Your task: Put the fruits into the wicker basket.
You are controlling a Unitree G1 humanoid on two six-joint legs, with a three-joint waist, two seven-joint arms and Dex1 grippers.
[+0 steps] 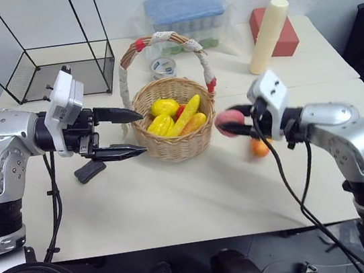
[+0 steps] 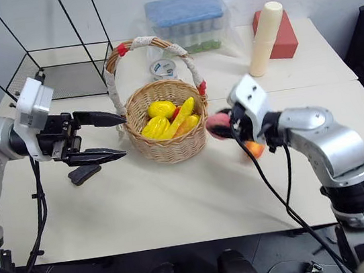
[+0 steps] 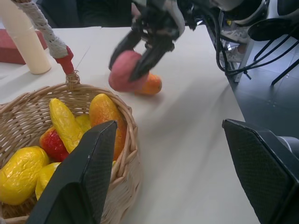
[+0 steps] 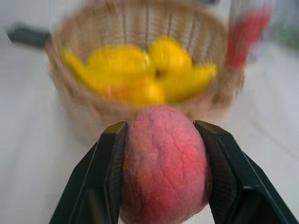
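Peach in the grip, carry to basket under way

Peach clamped between the two black fingers of the right gripper, lifted off the table and held just beside the right side of the wicker basket, roughly at rim height. Transport step, by the look of it: pick done, drop not yet made. Next move likely calls for a little more lift and a short travel leftward over the rim, then letting go above the pile.

Inside the basket already: banana lying across lumpy yellow and red pieces. Mango on the table below and behind the right gripper, to be fetched afterwards.

Edges to mind: the near rim, and the arched handle, whose right foot with its red band sits near the likely line of approach; passing in front of that foot looks safest. Left gripper, fingers spread and holding nothing, parked just beside the basket's left wall. Open table in front; black block off to the left.
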